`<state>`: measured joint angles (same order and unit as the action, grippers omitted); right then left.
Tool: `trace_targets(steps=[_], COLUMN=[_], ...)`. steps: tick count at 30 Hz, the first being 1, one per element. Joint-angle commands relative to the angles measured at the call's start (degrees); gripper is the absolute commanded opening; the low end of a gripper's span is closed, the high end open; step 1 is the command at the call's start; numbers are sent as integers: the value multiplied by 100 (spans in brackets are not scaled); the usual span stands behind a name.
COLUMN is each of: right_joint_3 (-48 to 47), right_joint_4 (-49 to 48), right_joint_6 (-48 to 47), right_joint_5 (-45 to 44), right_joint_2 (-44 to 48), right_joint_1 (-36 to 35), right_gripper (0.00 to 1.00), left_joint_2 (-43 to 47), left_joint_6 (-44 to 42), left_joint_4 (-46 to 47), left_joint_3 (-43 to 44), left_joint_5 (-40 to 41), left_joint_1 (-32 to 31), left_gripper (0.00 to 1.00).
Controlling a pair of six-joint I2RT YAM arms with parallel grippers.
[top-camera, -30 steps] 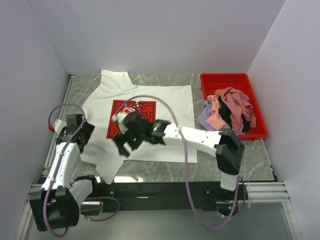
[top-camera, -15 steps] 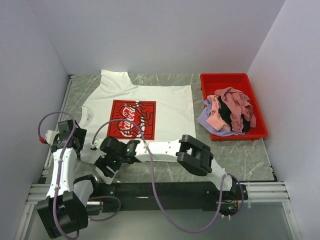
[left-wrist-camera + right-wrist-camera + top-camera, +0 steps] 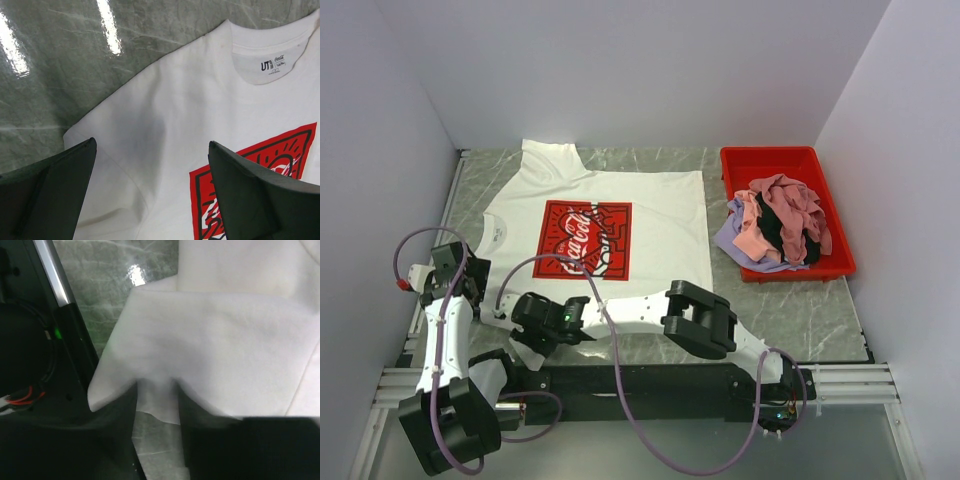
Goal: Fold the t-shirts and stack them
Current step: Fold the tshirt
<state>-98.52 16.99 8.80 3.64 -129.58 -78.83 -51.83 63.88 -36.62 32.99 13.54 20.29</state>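
Note:
A white t-shirt [image 3: 660, 215] with a red square Coca-Cola print [image 3: 583, 240] lies flat on the table, collar to the left. My left gripper [image 3: 455, 268] hangs open above its left shoulder; in the left wrist view [image 3: 151, 143] the cloth [image 3: 165, 100] and neck label lie below the wide jaws. My right gripper [image 3: 520, 322] is low at the near-left sleeve. In the right wrist view [image 3: 156, 385] the sleeve's edge [image 3: 215, 340] droops between its two fingers, which stand a little apart; cloth hides the tips. More t-shirts [image 3: 775, 225], pink and lavender, are heaped in the bin.
The red plastic bin [image 3: 790, 160] stands at the right of the marble table [image 3: 840, 320], its heap spilling over the left rim. Grey walls close in on three sides. The black base rail [image 3: 60, 315] runs close to my right gripper.
My right arm has swung from over the print down to the near-left sleeve, and its jaws have narrowed round the cloth edge. My left arm has drawn back slightly toward me.

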Motion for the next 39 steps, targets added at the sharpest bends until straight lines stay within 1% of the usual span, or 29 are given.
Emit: trace_targets(steps=[1,3,6,8,12,16,20,22,24,26,27,29,30,31,33,34,37,39], right_joint_3=[61,52,87,122,140,44,61,79,70,96,79,131,192,184,-104,-219,-580,-816], right_joint_4=[102,102,67,41,-30,-3,-64,-82,-12,40,110,111,50,41,233,304,384,472], right_joint_6=[87,209,289,350,719,1044,1571,1792,1740,1504,1093,652,476,369,159,149,192,158], right_joint_5=[-346,-530,-583,-514,-180,496,1435,1569,1674,1675,1884,1808,1737,1632,1491,1438,1403,1324], right_joint_2=[-129,11,292,512,767,882,908,873,873,943,969,1066,1075,1040,883,664,295,135], right_joint_1=[-63,-63,-45,8,279,719,1246,1536,1729,1713,1669,1389,1257,1038,835,686,510,421], right_gripper=[25,15,11,7,6,5,4,2,2,6,7,10,12,14,20,25,33,39], left_joint_2=[7,50,120,156,200,165,60,24,-11,-20,-2,42,24,15,-90,-134,-292,-318], left_joint_6=[-121,-121,-165,-261,-419,-622,-877,-973,-1000,-965,-904,-781,-693,-666,-657,-631,-613,-631], left_joint_4=[208,191,226,269,436,647,972,1043,1061,964,868,806,753,718,605,551,612,656], left_joint_3=[-65,-65,-65,-56,-117,-153,-179,-179,-179,-179,-197,-214,-171,-127,39,75,137,137], left_joint_5=[-124,-124,-176,-281,-562,-896,-1310,-1556,-1617,-1548,-1486,-1372,-1119,-1056,-968,-941,-1125,-1038], left_joint_1=[36,45,36,36,36,36,27,10,-34,-69,-69,-78,-78,-78,-61,-69,-69,-61], left_gripper=[99,99,99,99,100,100,100,99,99,99,99,99,100,99,99,100,99,100])
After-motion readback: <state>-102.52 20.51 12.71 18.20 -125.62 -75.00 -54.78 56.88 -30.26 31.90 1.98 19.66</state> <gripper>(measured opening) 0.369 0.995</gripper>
